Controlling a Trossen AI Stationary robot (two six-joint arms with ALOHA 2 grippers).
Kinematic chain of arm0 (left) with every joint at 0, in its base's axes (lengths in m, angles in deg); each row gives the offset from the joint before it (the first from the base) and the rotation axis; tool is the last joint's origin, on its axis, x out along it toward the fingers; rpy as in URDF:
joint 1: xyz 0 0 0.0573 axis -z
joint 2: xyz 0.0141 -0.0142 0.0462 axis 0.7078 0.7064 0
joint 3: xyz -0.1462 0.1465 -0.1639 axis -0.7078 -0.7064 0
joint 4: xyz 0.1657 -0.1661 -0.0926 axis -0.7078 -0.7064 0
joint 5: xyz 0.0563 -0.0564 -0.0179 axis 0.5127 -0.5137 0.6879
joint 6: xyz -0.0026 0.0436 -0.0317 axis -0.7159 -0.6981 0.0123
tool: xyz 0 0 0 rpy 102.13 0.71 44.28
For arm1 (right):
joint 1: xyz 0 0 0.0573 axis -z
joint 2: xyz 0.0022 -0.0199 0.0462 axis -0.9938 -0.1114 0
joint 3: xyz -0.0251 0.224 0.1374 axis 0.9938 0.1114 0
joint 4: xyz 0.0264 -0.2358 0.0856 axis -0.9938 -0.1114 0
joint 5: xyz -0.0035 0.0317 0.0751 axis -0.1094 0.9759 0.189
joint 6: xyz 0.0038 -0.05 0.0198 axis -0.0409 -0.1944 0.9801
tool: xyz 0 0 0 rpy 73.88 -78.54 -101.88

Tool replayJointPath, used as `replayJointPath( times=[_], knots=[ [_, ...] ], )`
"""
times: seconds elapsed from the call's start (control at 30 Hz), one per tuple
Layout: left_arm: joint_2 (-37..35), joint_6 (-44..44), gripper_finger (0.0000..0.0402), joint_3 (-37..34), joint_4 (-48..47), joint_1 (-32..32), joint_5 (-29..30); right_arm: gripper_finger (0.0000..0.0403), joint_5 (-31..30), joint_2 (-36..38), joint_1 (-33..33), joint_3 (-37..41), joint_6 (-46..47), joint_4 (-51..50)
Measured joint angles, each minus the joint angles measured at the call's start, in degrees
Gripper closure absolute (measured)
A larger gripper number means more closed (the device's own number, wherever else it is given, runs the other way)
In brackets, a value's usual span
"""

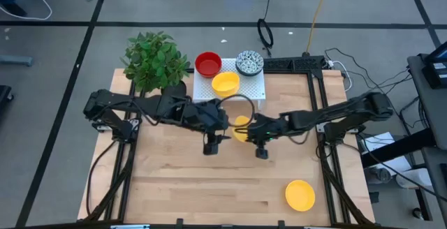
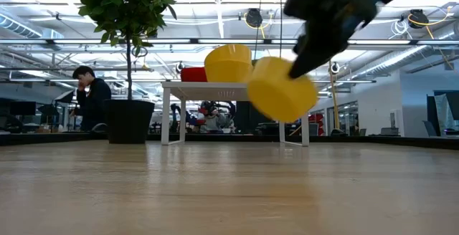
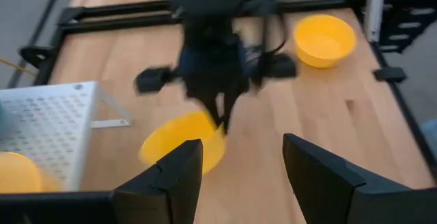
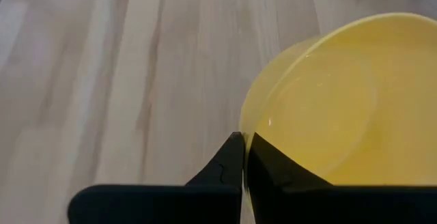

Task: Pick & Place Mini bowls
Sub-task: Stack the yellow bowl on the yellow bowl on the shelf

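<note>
A yellow mini bowl [image 1: 240,126] hangs tilted in the air at mid-table, held by my right gripper [image 1: 248,133], which is shut on it. In the low view that bowl [image 2: 283,89] is clear of the wood. My left gripper [image 1: 213,144] hovers open just left of it and touches nothing; its fingers [image 3: 179,171] frame mainly bare wood. Another yellow bowl [image 1: 300,195] rests on its base near the table's near right corner. A red bowl [image 1: 208,63], a yellow one [image 1: 225,83] and a blue-patterned one [image 1: 248,63] sit on a white rack [image 1: 253,89]. My right gripper [image 4: 244,142] pinches the yellow bowl's rim [image 4: 251,108] between its two fingers, one finger inside the bowl and one outside. The fingers come from above, slanting down. The bowl is lifted clear of the table and hangs tilted below them.
A potted plant [image 1: 155,61] stands at the far left corner beside the white rack. Black frame rails [image 1: 323,128] run along the table's right side. Bare wood [image 1: 209,187] spreads across the near half. A person [image 2: 90,99] sits in the room behind.
</note>
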Motion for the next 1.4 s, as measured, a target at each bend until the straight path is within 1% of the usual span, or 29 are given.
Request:
replayJointPath(
  times=[0.07, 0.2, 0.33, 0.43, 0.53, 0.63, 0.77, 0.93, 1.07, 1.27, 1.4],
  knots=[
    [-0.4, 0.9, 0.0195, 0.0, -0.8, 1.2, 0.0, 0.0403, 0.0, -3.4, 0.7, 0.0, -0.3, 3.0],
    [-0.5, 2.1, 0.0195, 0.0, -2.6, 3.3, 0.0, 0.0394, 0.4, -8.2, 2.2, 0.0, 0.2, 5.2],
    [-0.4, 2.3, 0.0195, 0.0, -4.9, 4.7, 0.0, 0.0362, 1.7, -10.8, 3.3, 0.0, -0.2, 5.9],
    [-0.5, 2.8, 0.0195, 0.0, -6.4, 5.2, 1.1, 0.0331, 1.7, -10.9, 3.7, 0.0, -0.8, 5.6],
    [-0.5, 4.0, 0.0195, 0.0, -7.8, 5.3, 3.9, 0.0298, 1.7, -9.3, 3.9, 0.0, -1.4, 4.5],
    [-0.4, 5.2, 0.0195, 0.0, -8.4, 4.9, 6.4, 0.0271, 1.7, -4.9, 3.9, 0.0, -1.0, 2.2],
    [1.5, 4.7, 0.0195, 0.0, -8.2, 3.5, 6.4, 0.0248, 1.7, 2.1, 3.8, 0.0, 2.9, -4.7],
    [6.8, -2.5, 0.0195, 0.0, -7.2, 1.5, 5.6, 0.0242, 1.2, 11.0, 2.3, 0.0, 10.2, -15.7],
    [12.1, -13.3, 0.0195, 0.0, -6.6, 0.2, 5.6, 0.0248, -0.1, 15.8, -1.2, 0.0, 16.6, -24.4],
    [20.6, -26.5, 0.0195, 0.0, -5.3, -1.3, 4.0, 0.0249, 0.2, 17.9, -10.3, 0.0, 28.4, -37.8],
    [25.0, -32.0, 0.0195, -0.1, -1.7, -2.3, 4.1, 0.0249, 1.0, 17.8, -17.4, 0.0, 34.8, -41.3]
  ],
)
